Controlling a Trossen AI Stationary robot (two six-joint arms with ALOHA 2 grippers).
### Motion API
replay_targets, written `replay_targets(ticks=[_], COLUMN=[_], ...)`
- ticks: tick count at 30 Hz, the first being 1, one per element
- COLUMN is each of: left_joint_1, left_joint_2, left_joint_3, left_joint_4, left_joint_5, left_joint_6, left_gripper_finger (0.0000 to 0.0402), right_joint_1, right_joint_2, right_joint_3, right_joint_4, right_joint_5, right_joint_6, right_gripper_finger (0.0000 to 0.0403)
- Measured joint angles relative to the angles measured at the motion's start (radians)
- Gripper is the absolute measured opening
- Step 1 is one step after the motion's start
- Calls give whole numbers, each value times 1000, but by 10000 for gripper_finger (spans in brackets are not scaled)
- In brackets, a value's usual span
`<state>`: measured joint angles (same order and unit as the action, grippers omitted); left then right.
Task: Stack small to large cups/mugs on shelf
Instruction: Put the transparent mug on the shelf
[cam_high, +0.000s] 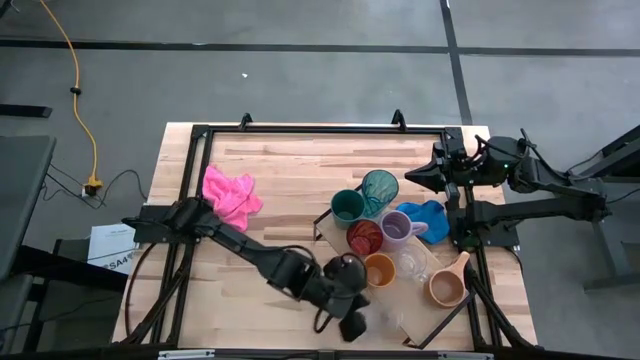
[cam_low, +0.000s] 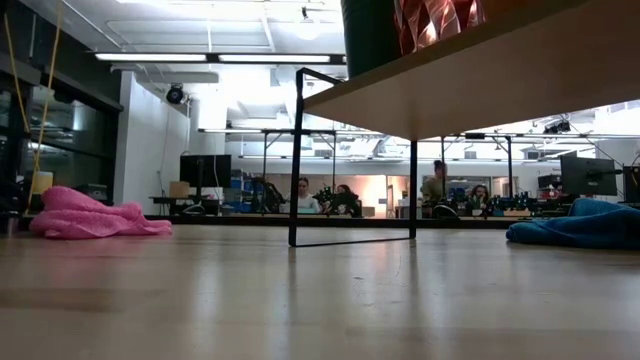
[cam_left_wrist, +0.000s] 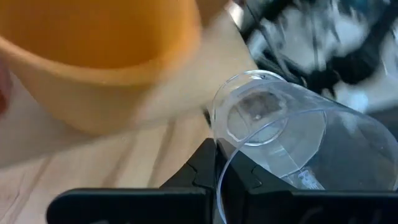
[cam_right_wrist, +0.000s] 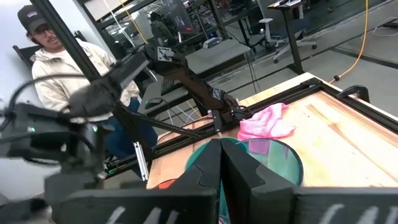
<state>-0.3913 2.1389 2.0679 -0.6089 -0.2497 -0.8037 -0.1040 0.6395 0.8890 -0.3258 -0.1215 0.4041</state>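
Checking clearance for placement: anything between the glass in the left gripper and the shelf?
Yes. The orange mug stands on the shelf right ahead of the clear glass in the left gripper. Right gripper waits aside.

cups and mugs gathered on the light-wood shelf (cam_high: 330, 228).
teal tumbler (cam_high: 379, 190), green cup (cam_high: 347, 206), red cup (cam_high: 364, 237), purple mug (cam_high: 397, 226), orange cup (cam_high: 379, 269), tan mug (cam_high: 446, 288) upright; a clear glass (cam_left_wrist: 280, 143) is held tilted beside the orange one.

arms (cam_high: 250, 255): dark, jointed | fingers (cam_right_wrist: 233, 171): black, angular | cables: black
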Motion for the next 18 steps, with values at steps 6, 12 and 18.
replay_targets(ticks=[6,12,18], left_joint_1=[-56,-52,63], left_joint_2=[-166,-348,-515], left_joint_3=[3,1,-39], left_joint_4=[-191,-596,-889], left_joint_5=[-34,-273,-394], left_joint_6=[110,56,-30], left_gripper_finger=[0,0,0], right_joint_1=[0,0,0], right_joint_2=[-6,-7,-6], right_joint_3=[0,0,0], right_joint_4=[-7,-13,-14], right_joint_5=[0,0,2], right_joint_6=[-19,-44,-72], right_gripper_finger=[0,0,0])
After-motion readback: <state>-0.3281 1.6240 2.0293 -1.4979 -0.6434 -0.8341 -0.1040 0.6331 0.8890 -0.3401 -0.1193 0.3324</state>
